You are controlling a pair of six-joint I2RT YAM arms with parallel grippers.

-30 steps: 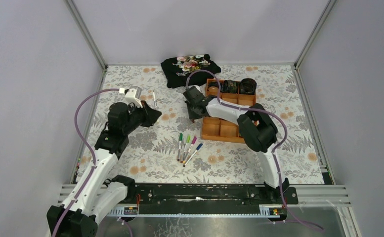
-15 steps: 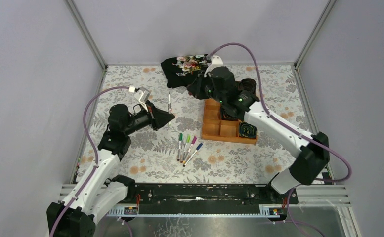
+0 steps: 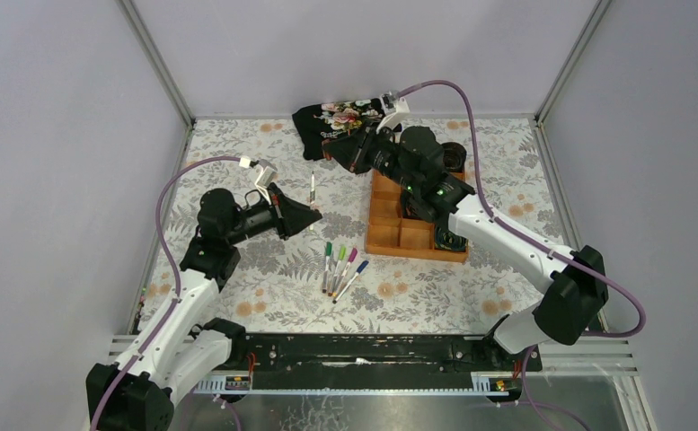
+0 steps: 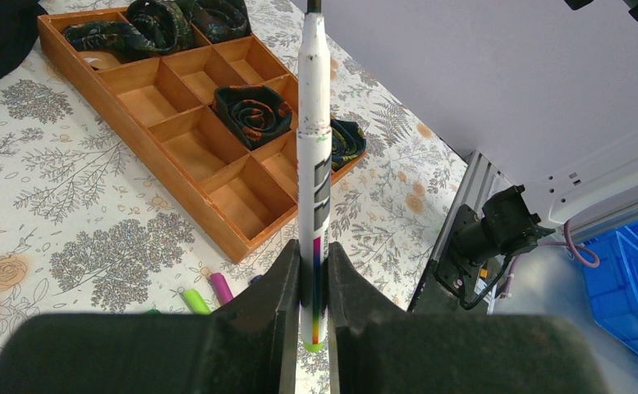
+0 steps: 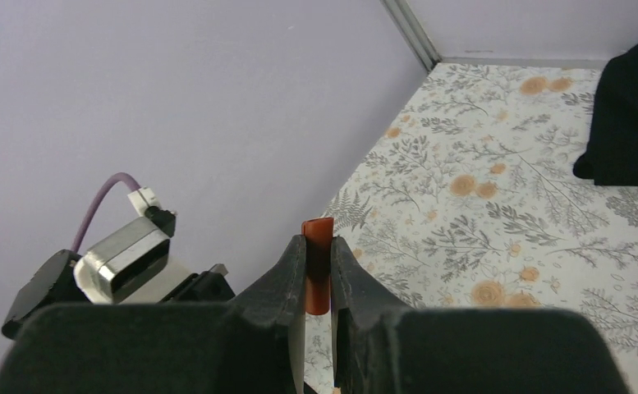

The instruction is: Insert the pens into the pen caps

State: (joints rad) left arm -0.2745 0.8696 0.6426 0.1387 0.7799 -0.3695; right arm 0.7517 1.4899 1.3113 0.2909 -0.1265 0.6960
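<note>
Left claw (image 4: 314, 254) clamps a white pen (image 4: 314, 164) by its back end, and right claw (image 5: 317, 246) pinches a red cap (image 5: 317, 267); pen and cap are well apart in the air.
Risk: the long free barrel wobbles, so the tip misses the cap or knocks it askew in the pinch; can't tell which way the cap's mouth faces. Four pens with coloured ends (image 3: 340, 268) lie on a flowery tablecloth (image 3: 237, 153) beside an orange tray (image 3: 385, 235), with a black cloth (image 3: 345, 121) at the back and plain lilac walls (image 3: 57, 135).
</note>
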